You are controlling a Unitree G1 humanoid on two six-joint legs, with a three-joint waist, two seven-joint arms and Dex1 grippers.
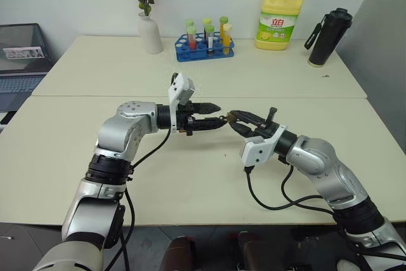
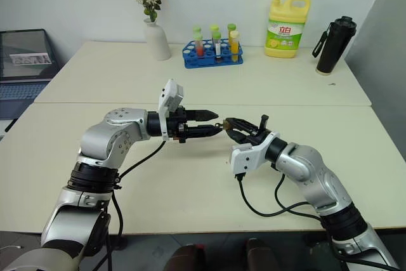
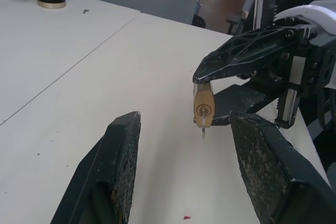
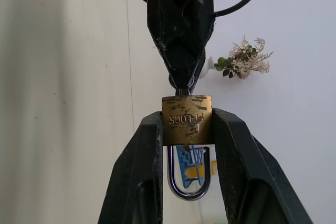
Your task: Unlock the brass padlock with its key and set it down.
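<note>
padlock: the brass padlock (image 4: 186, 120) is held up in the air over the counter (image 1: 190, 176), midway between the two arms, at about 6 o'clock from the blue tube rack (image 1: 204, 47).
why held so: its keyhole end faces the left arm, so, as I judge it, the key can be worked straight along that claw's line.
key: a thin silver key (image 3: 203, 127) sticks out of the keyhole; nothing grips it.
shackle: the silver loop (image 4: 188, 176) looks seated at both ends, though I cannot tell for sure whether it has sprung.
right claw: the right claw (image 4: 186, 129) is clamped on the padlock's two side faces.
left claw: the left claw (image 3: 184, 145) stands with its fingers well apart on either side of the key, touching nothing.
</note>
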